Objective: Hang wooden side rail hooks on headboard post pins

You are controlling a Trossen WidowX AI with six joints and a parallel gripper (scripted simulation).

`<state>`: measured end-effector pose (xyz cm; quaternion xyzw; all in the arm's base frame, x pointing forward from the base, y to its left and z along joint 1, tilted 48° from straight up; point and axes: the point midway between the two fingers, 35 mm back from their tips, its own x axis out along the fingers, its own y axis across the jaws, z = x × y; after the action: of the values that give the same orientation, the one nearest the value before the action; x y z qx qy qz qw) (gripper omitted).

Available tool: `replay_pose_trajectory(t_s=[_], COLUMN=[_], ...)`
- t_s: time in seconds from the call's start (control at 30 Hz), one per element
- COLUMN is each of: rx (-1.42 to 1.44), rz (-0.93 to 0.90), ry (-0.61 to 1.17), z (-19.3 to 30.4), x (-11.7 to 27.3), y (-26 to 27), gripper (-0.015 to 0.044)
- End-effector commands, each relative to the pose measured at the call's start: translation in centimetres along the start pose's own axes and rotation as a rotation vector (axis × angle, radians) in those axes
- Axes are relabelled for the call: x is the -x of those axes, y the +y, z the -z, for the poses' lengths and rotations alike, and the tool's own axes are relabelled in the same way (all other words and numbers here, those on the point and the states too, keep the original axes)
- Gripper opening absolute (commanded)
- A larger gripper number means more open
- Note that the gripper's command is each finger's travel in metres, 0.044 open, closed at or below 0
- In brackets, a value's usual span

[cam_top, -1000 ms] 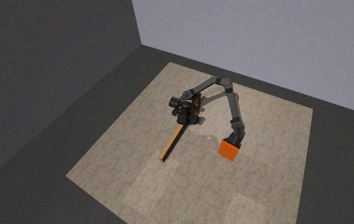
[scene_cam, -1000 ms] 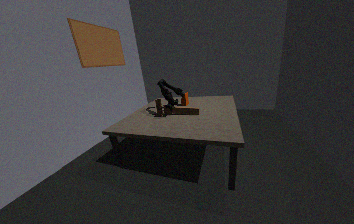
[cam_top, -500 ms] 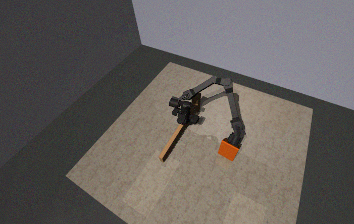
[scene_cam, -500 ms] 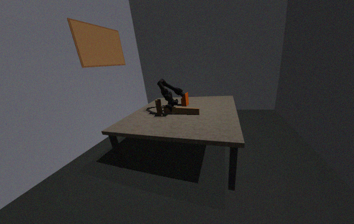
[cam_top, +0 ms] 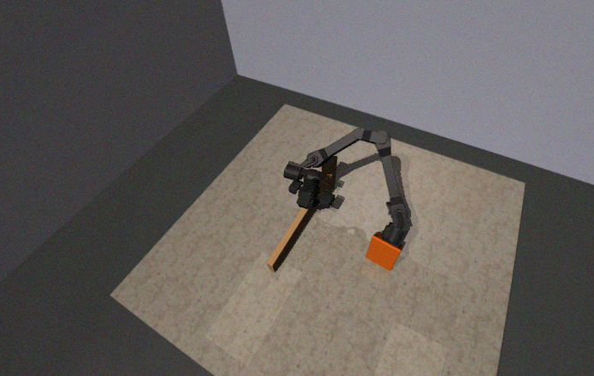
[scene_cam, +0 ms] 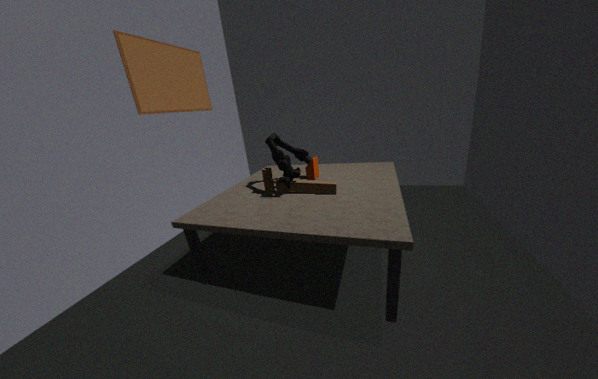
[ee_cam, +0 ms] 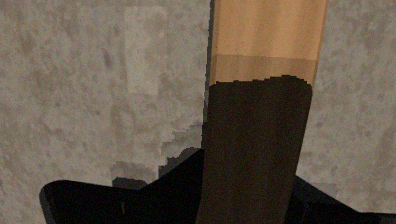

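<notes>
The WidowX AI arm (cam_top: 391,173) (scene_cam: 287,147) presents slim, straight-sided links in dark grey, with near-black bands where they meet the rounded joint housings. A stubby black cylinder (cam_top: 292,170) is noted at the wrist section. The gripper (cam_top: 316,204) (scene_cam: 286,180) (ee_cam: 230,158) is black throughout; in the wrist view its parts show a rounded outer corner and sloping edges. Screws, cables and lettering cannot be made out at this resolution.
</notes>
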<state>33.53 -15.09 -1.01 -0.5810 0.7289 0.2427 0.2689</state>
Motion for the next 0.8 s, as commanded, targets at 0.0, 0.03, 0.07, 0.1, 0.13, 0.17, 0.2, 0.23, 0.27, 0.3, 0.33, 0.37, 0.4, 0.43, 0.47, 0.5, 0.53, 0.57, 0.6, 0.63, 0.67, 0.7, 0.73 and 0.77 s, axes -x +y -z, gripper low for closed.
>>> replay_pose_trajectory(t_s=[0.0,0.03,0.07,0.1,0.13,0.17,0.2,0.23,0.27,0.3,0.33,0.37,0.4,0.43,0.47,0.5,0.53,0.57,0.6,0.63,0.67,0.7,0.73,0.77], rx=[0.003,0.003,0.003,0.003,0.003,0.003,0.003,0.003,0.003,0.003,0.003,0.003,0.003,0.003,0.003,0.003,0.003,0.003,0.003,0.003,0.003,0.003,0.003,0.003], rz=[0.010,0.010,0.010,0.010,0.010,0.010,0.010,0.010,0.010,0.010,0.010,0.010,0.010,0.010,0.010,0.010,0.010,0.010,0.010,0.010,0.010,0.010,0.010,0.010], ry=[0.002,0.002,0.002,0.002,0.002,0.002,0.002,0.002,0.002,0.002,0.002,0.002,0.002,0.002,0.002,0.002,0.002,0.002,0.002,0.002,0.002,0.002,0.002,0.002], z=[0.08,0.10,0.11,0.12,0.13,0.14,0.15,0.16,0.17,0.18,0.19,0.21,0.22,0.23,0.24,0.25,0.26,0.27,0.28,0.29,0.30,0.32,0.33,0.34], x=[0.27,0.26,0.25,0.25,0.25,0.25,0.25,0.25,0.26,0.26,0.26,0.27,0.27,0.28,0.29,0.29,0.30,0.31,0.32,0.33,0.33,0.34,0.34,0.34], y=[-0.11,-0.10,-0.09,-0.08,-0.07,-0.08,-0.08,-0.09,-0.10,-0.10,-0.11,-0.11,-0.12,-0.13,-0.13,-0.14,-0.15,-0.15,-0.16,-0.17,-0.18,-0.18,-0.19,-0.20], gripper=[0.0000,0.0000,0.0000,0.0000,0.0000,0.0000,0.0000,0.0000,0.0000,0.0000,0.0000,0.0000,0.0000,0.0000,0.0000,0.0000,0.0000,0.0000,0.0000,0.0000,0.0000,0.0000,0.0000,0.0000])
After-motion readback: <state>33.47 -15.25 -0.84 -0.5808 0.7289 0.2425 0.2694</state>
